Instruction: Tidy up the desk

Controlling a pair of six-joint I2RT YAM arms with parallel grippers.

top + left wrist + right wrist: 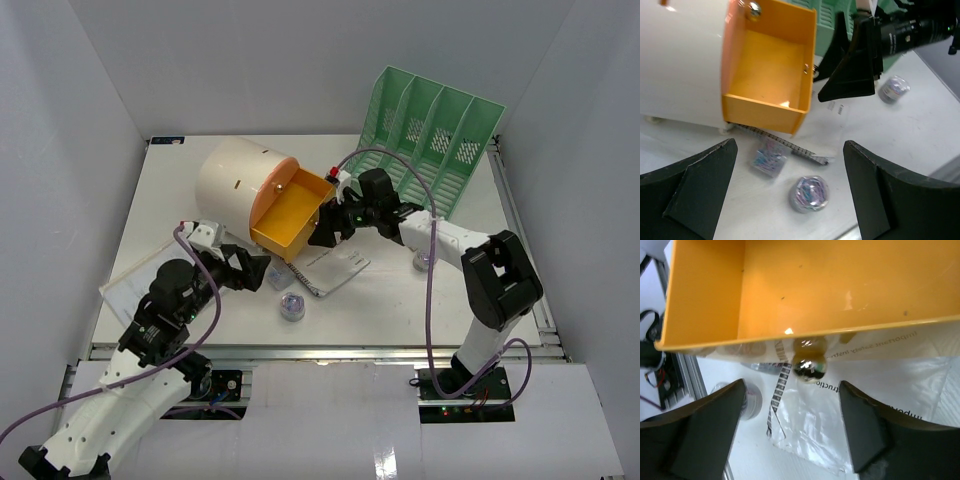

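The white desk [400, 305] holds a cream cylindrical drawer box [232, 180] lying on its side, with its orange drawer [288, 217] pulled out. My right gripper [333, 228] is open just in front of the drawer; in the right wrist view its jaws [790, 425] flank the drawer's metal knob [809, 368] without touching it. My left gripper [252, 272] is open and empty, hovering above a small round container [810, 194] and a small square packet [769, 157].
A mint-green file rack [432, 140] stands at the back right. A clear plastic bag with printed paper [338, 268] lies under the drawer front. A second round container [424, 262] sits under the right arm. A flat sheet [135, 282] lies at the left edge.
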